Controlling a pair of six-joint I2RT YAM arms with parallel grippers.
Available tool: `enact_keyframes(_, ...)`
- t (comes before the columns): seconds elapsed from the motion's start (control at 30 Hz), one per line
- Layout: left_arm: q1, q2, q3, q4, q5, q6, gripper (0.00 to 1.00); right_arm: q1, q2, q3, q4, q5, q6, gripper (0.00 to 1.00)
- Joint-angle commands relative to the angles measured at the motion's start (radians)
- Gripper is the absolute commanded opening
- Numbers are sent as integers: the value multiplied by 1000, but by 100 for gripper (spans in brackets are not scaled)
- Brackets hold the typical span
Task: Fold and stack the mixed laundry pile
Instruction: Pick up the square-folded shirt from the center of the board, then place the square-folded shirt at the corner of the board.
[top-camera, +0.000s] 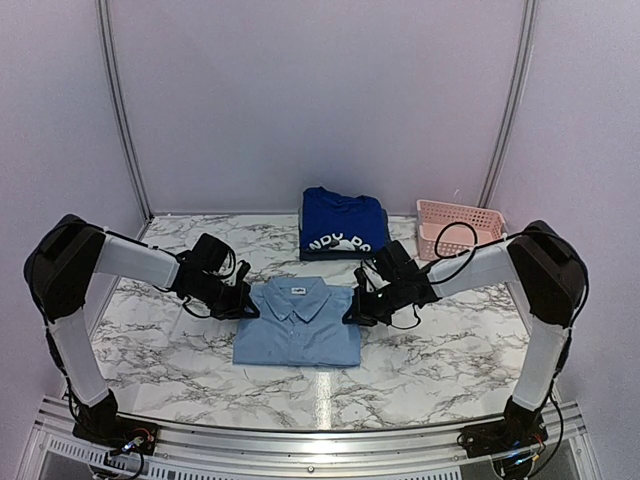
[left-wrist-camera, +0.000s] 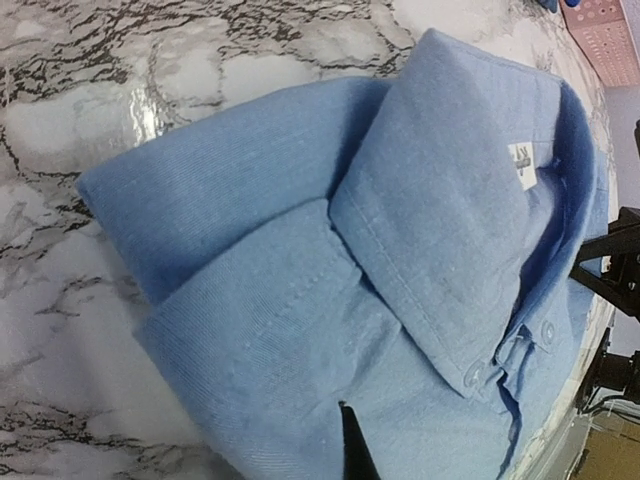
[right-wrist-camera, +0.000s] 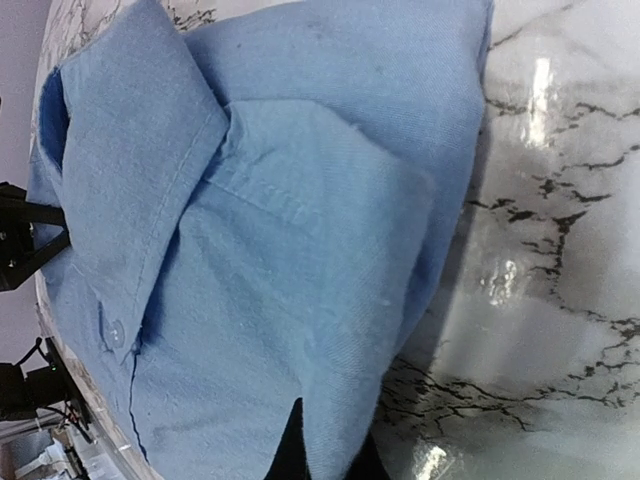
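Note:
A folded light-blue collared shirt (top-camera: 298, 322) lies at the table's middle, collar toward the back. It fills the left wrist view (left-wrist-camera: 300, 300) and the right wrist view (right-wrist-camera: 260, 220). My left gripper (top-camera: 245, 305) is at the shirt's left shoulder edge. One dark finger (left-wrist-camera: 352, 450) lies on top of the cloth and the other is hidden under it. My right gripper (top-camera: 358, 308) is at the right shoulder edge, with the folded sleeve edge pinched between its two fingers (right-wrist-camera: 292, 452). A folded royal-blue T-shirt (top-camera: 342, 222) with white lettering lies behind the shirt.
A pink lattice basket (top-camera: 458, 226) stands at the back right, beside the T-shirt; a corner of it shows in the left wrist view (left-wrist-camera: 605, 40). Bare marble table (top-camera: 450, 350) lies to both sides and in front of the shirt.

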Motion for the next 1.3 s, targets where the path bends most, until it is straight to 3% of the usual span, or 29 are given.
enact_keyframes(0.0,-24,-86,41,-18,-63,3,0,6,-62,73,-106,108,-65,0)
enact_keyframes(0.43,-115,-160,307,-114,-253,48,0,-23,-234,299,-355,352,-277,0)
enact_keyframes(0.7,-139,-13,621,-126,-338,90,0,-143,-251,468,-384,444,-436,0)
enact_keyframes(1.1,-96,481,1277,-151,-373,151,0,-296,62,793,-299,434,-577,0)
enact_keyframes(1.27,-37,628,1423,-101,-316,98,0,-318,270,1022,-341,417,-597,0)
